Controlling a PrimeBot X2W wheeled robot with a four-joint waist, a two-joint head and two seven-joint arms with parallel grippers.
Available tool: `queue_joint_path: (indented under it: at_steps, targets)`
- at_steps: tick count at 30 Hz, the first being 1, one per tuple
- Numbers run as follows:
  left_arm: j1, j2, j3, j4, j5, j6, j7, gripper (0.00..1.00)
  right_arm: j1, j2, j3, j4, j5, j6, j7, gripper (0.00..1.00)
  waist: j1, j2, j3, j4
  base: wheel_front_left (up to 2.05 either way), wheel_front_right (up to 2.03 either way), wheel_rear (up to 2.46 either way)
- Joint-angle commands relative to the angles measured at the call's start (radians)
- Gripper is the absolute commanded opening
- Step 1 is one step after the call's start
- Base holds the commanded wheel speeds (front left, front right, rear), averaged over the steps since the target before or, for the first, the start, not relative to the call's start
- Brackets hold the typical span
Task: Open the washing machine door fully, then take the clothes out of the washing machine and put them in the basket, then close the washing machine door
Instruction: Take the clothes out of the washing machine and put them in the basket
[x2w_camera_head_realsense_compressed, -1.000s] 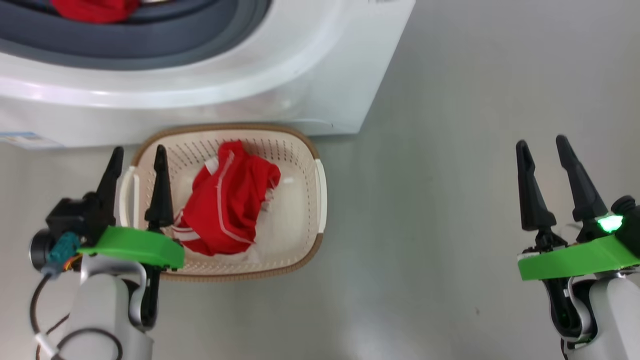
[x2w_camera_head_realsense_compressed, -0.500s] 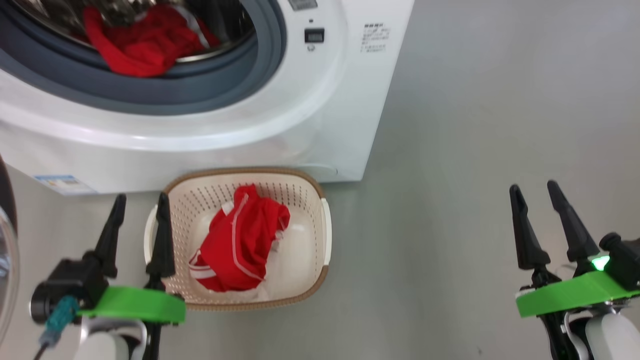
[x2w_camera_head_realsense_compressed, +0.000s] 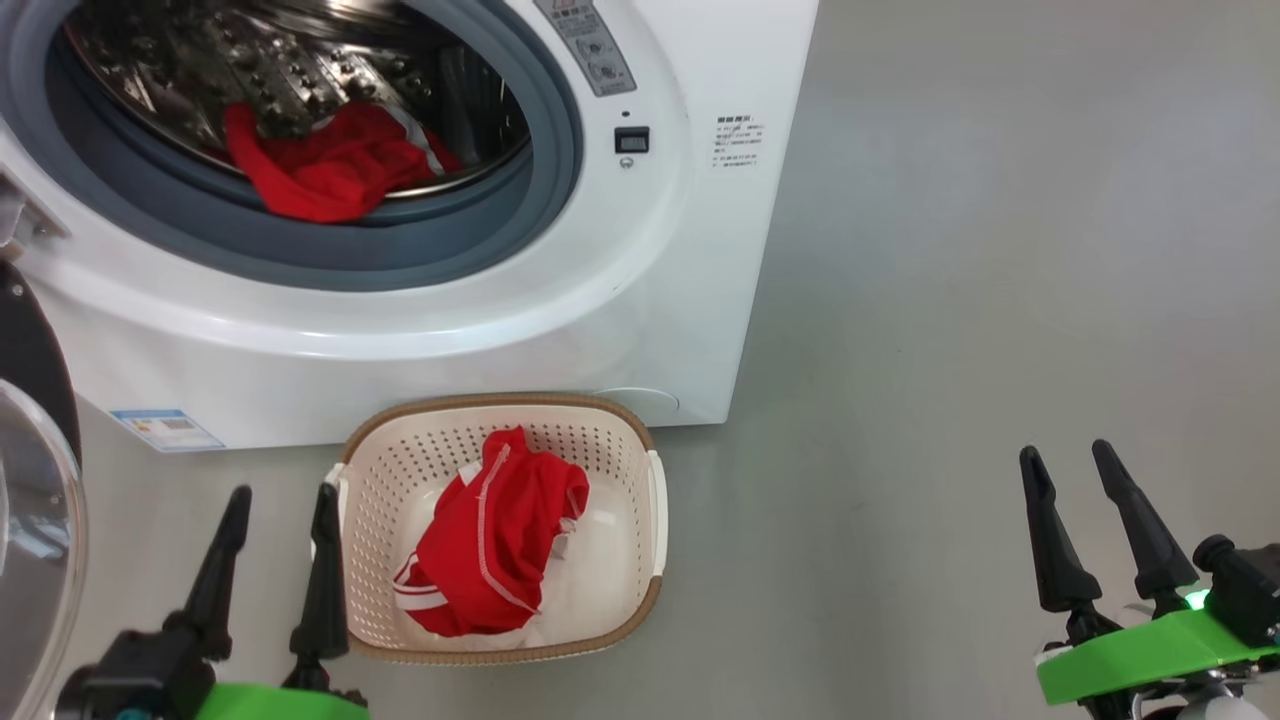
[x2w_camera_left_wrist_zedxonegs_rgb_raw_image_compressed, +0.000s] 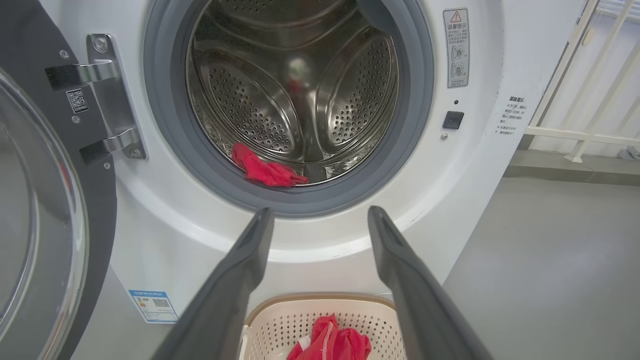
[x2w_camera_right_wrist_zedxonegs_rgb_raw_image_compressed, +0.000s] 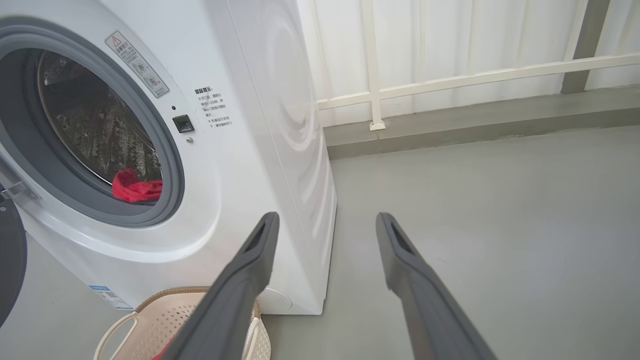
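The washing machine (x2w_camera_head_realsense_compressed: 640, 300) stands with its door (x2w_camera_head_realsense_compressed: 30, 500) swung open at the far left; the door (x2w_camera_left_wrist_zedxonegs_rgb_raw_image_compressed: 45, 210) also fills the left of the left wrist view. A red garment (x2w_camera_head_realsense_compressed: 330, 170) lies at the front of the steel drum (x2w_camera_left_wrist_zedxonegs_rgb_raw_image_compressed: 295, 90), red cloth (x2w_camera_left_wrist_zedxonegs_rgb_raw_image_compressed: 265, 171) resting near the gasket. The basket (x2w_camera_head_realsense_compressed: 640, 600) sits on the floor before the machine and holds a red garment with white stripes (x2w_camera_head_realsense_compressed: 495, 550). My left gripper (x2w_camera_head_realsense_compressed: 280, 500) stands open just left of the basket, empty. My right gripper (x2w_camera_head_realsense_compressed: 1065, 465) is open and empty over bare floor at the far right.
Grey floor (x2w_camera_head_realsense_compressed: 950, 300) stretches to the right of the machine. A white railing (x2w_camera_right_wrist_zedxonegs_rgb_raw_image_compressed: 450, 75) and wall run behind it. A blue label (x2w_camera_head_realsense_compressed: 165, 428) sits low on the machine's front.
The camera has tilted up: the drum and its red garment have come into view, while basket and both grippers slid down the picture. Both grippers stayed open.
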Motion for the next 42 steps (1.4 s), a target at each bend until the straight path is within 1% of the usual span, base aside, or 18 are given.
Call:
queue_joint_path:
  at_steps: [1, 5, 12, 19, 26, 30, 34, 36, 39, 42]
  targets:
    - [0.024, 0.019, 0.026, -0.043, -0.010, 0.011, -0.005, 1.00, 0.012, -0.015, 0.016, -0.024, 0.006, 0.007, -0.006, 1.00, 0.0000, 0.0000, -0.014, 0.001, 0.00, 0.00, 0.00]
    - [0.072, 0.019, 0.015, -0.067, -0.020, 0.022, -0.005, 1.00, 0.033, -0.014, 0.009, -0.025, 0.006, 0.007, -0.006, 1.00, 0.0000, 0.0000, -0.026, 0.001, 0.00, 0.00, 0.00]
    - [0.090, 0.019, 0.010, -0.075, -0.027, 0.031, -0.005, 1.00, 0.043, -0.015, 0.007, -0.025, 0.005, 0.007, -0.006, 1.00, 0.0000, 0.0000, -0.031, 0.001, 0.00, 0.00, 0.00]
    - [0.080, 0.019, 0.006, -0.081, -0.027, 0.031, -0.005, 1.00, 0.037, -0.016, 0.003, -0.028, 0.005, 0.007, -0.006, 1.00, 0.0000, 0.0000, -0.014, 0.003, 0.00, 0.00, 0.00]
    - [0.023, 0.019, -0.012, -0.078, -0.024, 0.040, -0.005, 1.00, 0.011, -0.017, 0.001, -0.032, 0.005, 0.007, -0.006, 1.00, 0.0000, 0.0000, 0.025, 0.006, 0.00, 0.00, 0.00]
    - [-0.052, 0.019, -0.033, -0.042, 0.003, 0.043, -0.005, 1.00, -0.013, -0.015, 0.005, -0.037, 0.004, 0.007, -0.006, 1.00, 0.0000, 0.0000, 0.065, 0.008, 0.00, 0.00, 0.00]
    - [-0.175, 0.024, -0.053, 0.047, 0.050, 0.041, -0.005, 1.00, -0.048, -0.012, 0.015, -0.044, 0.003, 0.007, -0.006, 1.00, 0.0000, 0.0000, 0.123, 0.008, 0.00, 0.00, 0.00]
    - [-0.255, 0.032, -0.064, 0.104, 0.068, 0.040, -0.005, 1.00, -0.068, -0.009, 0.017, -0.048, 0.002, 0.007, -0.006, 1.00, 0.0000, 0.0000, 0.155, 0.006, 0.00, 0.00, 0.00]
    - [-0.386, 0.050, -0.082, 0.198, 0.099, 0.049, -0.005, 1.00, -0.100, -0.004, 0.021, -0.053, 0.003, 0.007, -0.006, 1.00, 0.0000, 0.0000, 0.204, -0.002, 0.00, 0.00, 0.00]
    - [-0.527, 0.072, -0.092, 0.288, 0.129, 0.070, 0.025, 1.00, -0.130, 0.003, 0.026, -0.059, 0.004, 0.007, -0.006, 1.00, 0.0000, 0.0000, 0.253, -0.013, 0.00, 0.00, 0.00]
